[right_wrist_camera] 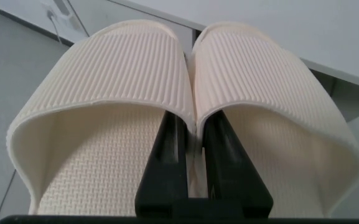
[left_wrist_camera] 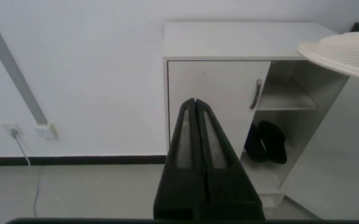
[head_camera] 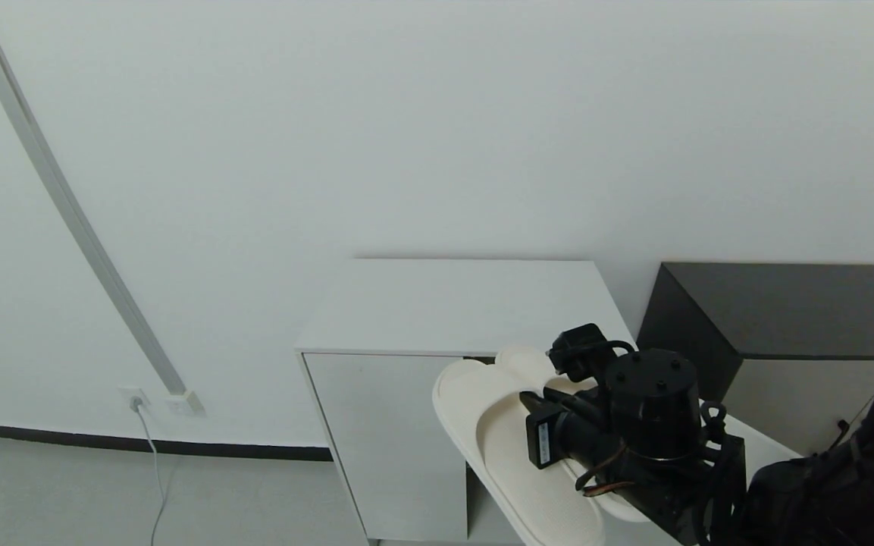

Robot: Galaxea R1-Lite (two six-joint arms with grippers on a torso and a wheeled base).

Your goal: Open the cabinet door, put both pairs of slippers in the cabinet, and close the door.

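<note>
Right wrist view: right gripper point(right_wrist_camera: 195, 134) jaws pinch the paired cream ribbed foam slippers point(right_wrist_camera: 123, 68), near the white box cabinet's point(head_camera: 452, 303) open right side. Left gripper point(left_wrist_camera: 195, 106) closed, empty. Black slippers point(left_wrist_camera: 266, 142) lie inside.

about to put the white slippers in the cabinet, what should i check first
1. Right gripper shut on both white slippers: ok.
2. Cabinet open on its right side: ok.
3. Black slippers inside, on the lower level: ok.
4. Room on the shelf above them: ok.
5. Left gripper shut, holding nothing, back from the opening: ok.
6. Clearance for the white slippers through the opening: cannot tell.
</note>
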